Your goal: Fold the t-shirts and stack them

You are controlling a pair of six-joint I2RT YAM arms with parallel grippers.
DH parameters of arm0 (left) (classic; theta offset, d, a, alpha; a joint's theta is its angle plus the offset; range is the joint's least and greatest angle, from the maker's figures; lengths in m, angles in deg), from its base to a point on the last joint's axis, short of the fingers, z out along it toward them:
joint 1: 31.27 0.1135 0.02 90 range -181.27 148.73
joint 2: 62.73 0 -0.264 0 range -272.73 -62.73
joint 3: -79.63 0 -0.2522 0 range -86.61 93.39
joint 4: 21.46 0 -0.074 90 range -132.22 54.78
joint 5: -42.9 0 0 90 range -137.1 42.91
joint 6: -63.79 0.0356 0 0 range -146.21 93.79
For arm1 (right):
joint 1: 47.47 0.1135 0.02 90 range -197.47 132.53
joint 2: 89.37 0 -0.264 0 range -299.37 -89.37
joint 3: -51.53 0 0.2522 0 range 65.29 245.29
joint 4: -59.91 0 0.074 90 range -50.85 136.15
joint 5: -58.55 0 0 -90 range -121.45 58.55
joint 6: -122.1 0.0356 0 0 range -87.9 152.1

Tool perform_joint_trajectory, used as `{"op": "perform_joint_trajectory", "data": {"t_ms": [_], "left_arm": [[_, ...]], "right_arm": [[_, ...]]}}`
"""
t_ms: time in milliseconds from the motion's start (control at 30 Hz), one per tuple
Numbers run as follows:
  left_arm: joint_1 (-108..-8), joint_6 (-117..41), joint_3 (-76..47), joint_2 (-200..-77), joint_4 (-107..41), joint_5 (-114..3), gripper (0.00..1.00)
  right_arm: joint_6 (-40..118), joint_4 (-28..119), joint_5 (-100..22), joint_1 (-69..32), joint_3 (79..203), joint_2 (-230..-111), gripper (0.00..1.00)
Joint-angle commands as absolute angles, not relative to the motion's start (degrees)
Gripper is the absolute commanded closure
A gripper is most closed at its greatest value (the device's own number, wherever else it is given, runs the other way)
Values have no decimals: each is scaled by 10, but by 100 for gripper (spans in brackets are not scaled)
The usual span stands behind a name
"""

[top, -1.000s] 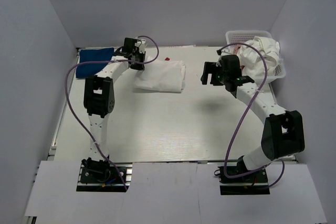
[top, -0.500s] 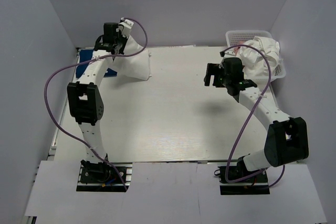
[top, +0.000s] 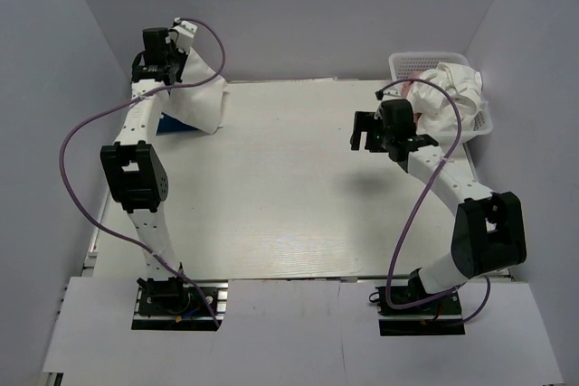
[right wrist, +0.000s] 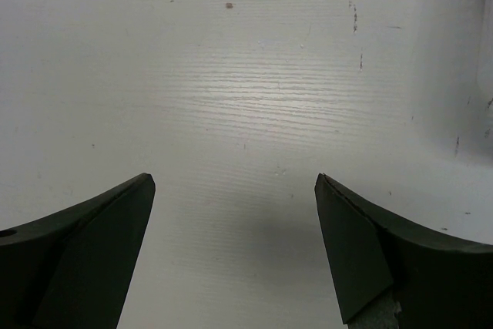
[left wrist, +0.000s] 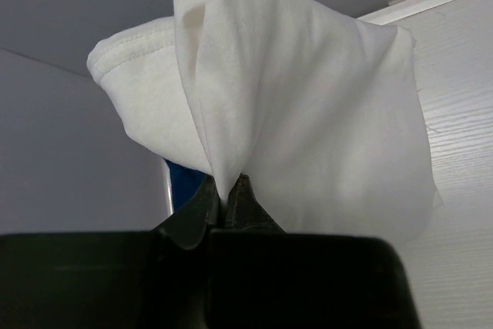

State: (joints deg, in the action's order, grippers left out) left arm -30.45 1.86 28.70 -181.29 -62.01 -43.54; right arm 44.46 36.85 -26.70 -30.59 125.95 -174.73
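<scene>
White t-shirt (top: 201,101) leftward, blue t-shirt (left wrist: 183,182) behind

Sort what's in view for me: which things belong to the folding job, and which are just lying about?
Job: white tee, pinched in left gripper; blue tee; crumpled tees, far right.
Lying about: basket holding them; right gripper, open over bare table.

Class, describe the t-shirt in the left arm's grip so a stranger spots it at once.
At the table's far left corner, a white t-shirt dangles from the raised left arm's shut jaws. It alone hangs: the dark blue shirt lies beneath, others fill the basket.
</scene>
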Motion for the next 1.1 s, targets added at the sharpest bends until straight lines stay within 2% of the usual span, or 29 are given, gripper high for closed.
{"op": "perform_joint_trajectory", "data": {"t_ms": [0,133,500,1000,1033,1067], "left_arm": [[-290,17,331,-1780,-598,-455,100],[-269,5,379,-1792,-604,-473,100],[-220,-2,357,-1829,-597,-532,100],[-162,-20,368,-1933,-565,-525,100],[-156,-20,373,-1942,-560,-512,89],[-156,-29,373,-1942,-560,-501,56]], "right_arm": [[439,370,-271,-307,1287,-1752,10],[436,365,-274,-304,1296,-1760,10],[436,350,-269,-305,1314,-1770,10],[448,329,-270,-304,1347,-1805,10],[450,326,-269,-306,1352,-1809,10],[451,324,-271,-304,1357,-1814,10]]}}
